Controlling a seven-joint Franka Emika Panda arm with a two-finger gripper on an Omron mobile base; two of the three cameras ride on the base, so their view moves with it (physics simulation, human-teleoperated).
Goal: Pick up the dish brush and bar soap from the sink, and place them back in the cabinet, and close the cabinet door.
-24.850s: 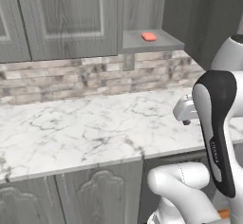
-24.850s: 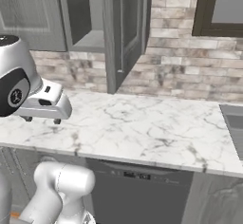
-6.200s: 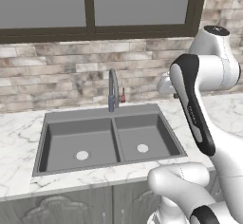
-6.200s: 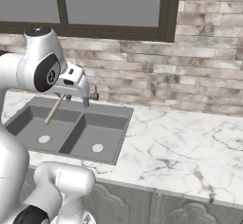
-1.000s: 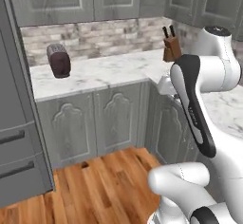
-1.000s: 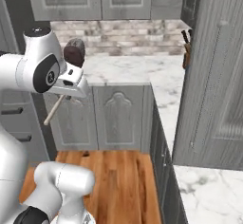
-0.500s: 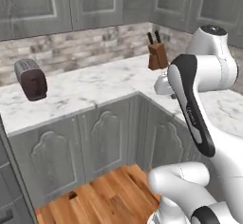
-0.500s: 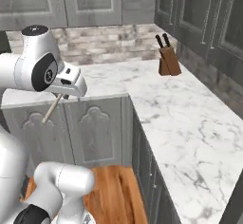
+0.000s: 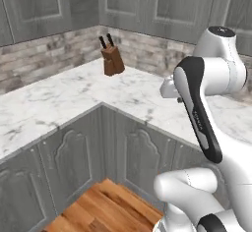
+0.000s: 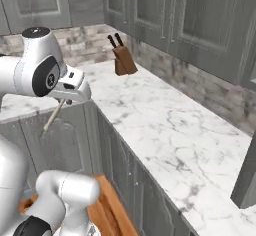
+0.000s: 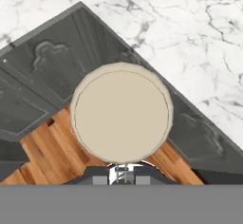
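Left base view: the white arm rises at the right, its upper link bent over the marble bench (image 9: 64, 98) where two runs meet in a corner. A brown knife block (image 9: 112, 60) with two dark handles sticking out of its top stands on the bench near the brick backsplash. Grey wall cabinets (image 9: 162, 5) hang above, all shut as far as can be seen. Base cabinets with curly carved fronts (image 9: 74, 162) sit beneath, over a strip of wood floor (image 9: 106, 209). No writing or labels can be read anywhere.

Right base view: the gripper (image 10: 67, 99) sits off the bench edge at the left, and the fingers are clenched on the dish brush (image 10: 53, 115), whose thin tan handle slants down and leftward in front of a base cabinet door. The knife block (image 10: 123, 61) stands farther back on the bench, well apart from the brush. The wall cabinets (image 10: 200, 15) along the right have thin vertical handles.

Hand view: the round pale head of the dish brush (image 11: 122, 113) faces the camera, held just above the fingers, with the bench corner, carved doors and wood floor far below it.
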